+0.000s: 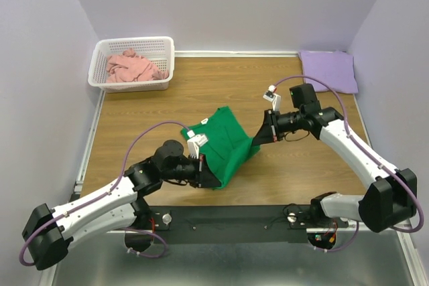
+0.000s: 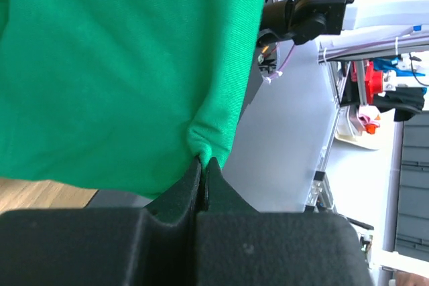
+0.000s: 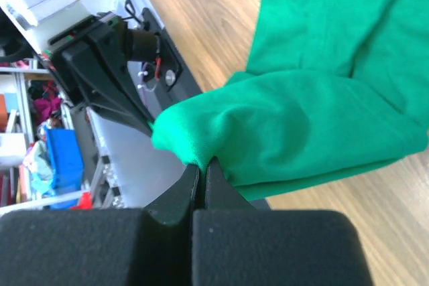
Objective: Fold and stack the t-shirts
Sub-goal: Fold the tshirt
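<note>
Far left, the pink t-shirt (image 1: 133, 67) lies crumpled in a white basket (image 1: 99, 50). In the middle of the table (image 1: 167, 102), the green t-shirt (image 1: 226, 140) is half folded, with the left fingers (image 2: 175, 199) and right fingers (image 3: 175, 200) each pinching an edge. Far right, the lavender t-shirt (image 1: 328, 69) lies folded. Nothing is stacked yet.

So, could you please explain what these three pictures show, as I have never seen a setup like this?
Two robot arms stand at the near edge of a wooden table. The wide picture looks down from above; the other two come from a camera on each wrist, its black fingers at the bottom. The left gripper and the right gripper are each shut on an edge of the green t-shirt. A pink t-shirt lies crumpled in the white basket, far left; a lavender t-shirt lies folded, far right.
</note>
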